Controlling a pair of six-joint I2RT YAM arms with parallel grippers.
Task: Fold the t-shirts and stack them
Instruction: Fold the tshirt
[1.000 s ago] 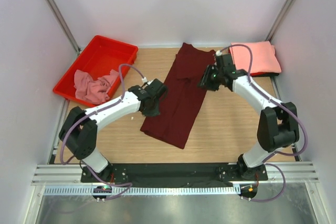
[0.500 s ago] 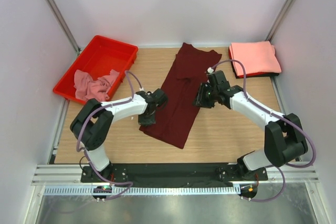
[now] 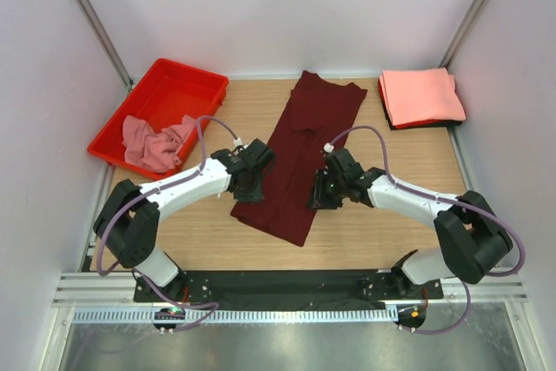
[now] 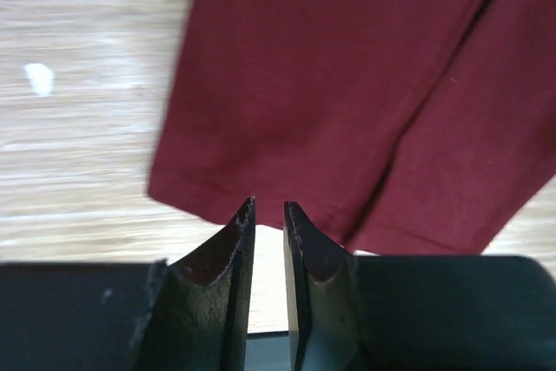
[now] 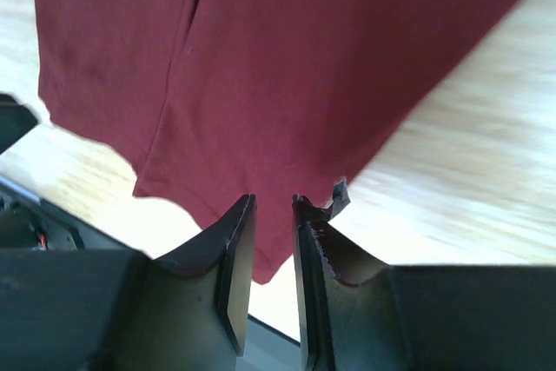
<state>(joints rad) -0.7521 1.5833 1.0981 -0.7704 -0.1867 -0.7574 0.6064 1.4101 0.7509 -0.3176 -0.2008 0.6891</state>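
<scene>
Top external: maroon t-shirt (image 3: 300, 158) lies lengthwise on the bench (image 3: 382, 223), left gripper (image 3: 248, 187) and right gripper (image 3: 320, 195) flank its near end, each slightly spread, empty; should pinch both hem corners level before folding up.

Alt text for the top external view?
A dark maroon t-shirt lies flat on the table, left gripper at its left edge, right gripper at its right. A red tray holds a crumpled pink shirt; folded salmon shirts sit back right.
</scene>
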